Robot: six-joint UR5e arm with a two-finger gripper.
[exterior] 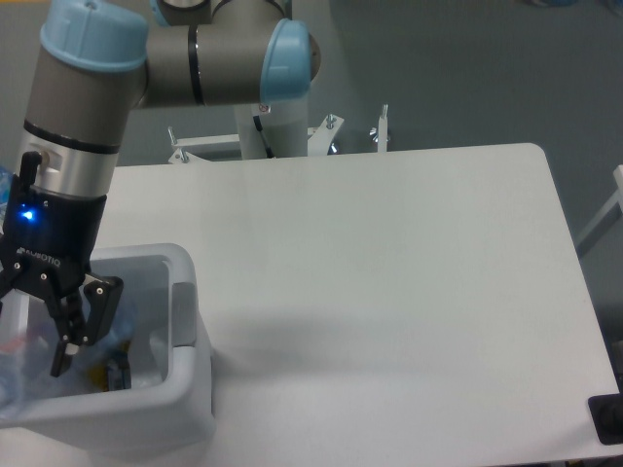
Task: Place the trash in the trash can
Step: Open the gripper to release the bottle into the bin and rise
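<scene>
Trash (109, 342) is lying inside the one bin (185, 321) on the bench (389, 272), below the hand (39, 358), which is hanging open and gripping nothing; piece count is unclear.

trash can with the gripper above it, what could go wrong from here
1. The gripper hangs above the trash can, nearer its left side; lowering at an angle might catch the thick rim and drag the can.
2. The can stands near the table front-left edge, so a nudge might tip it off.
</scene>
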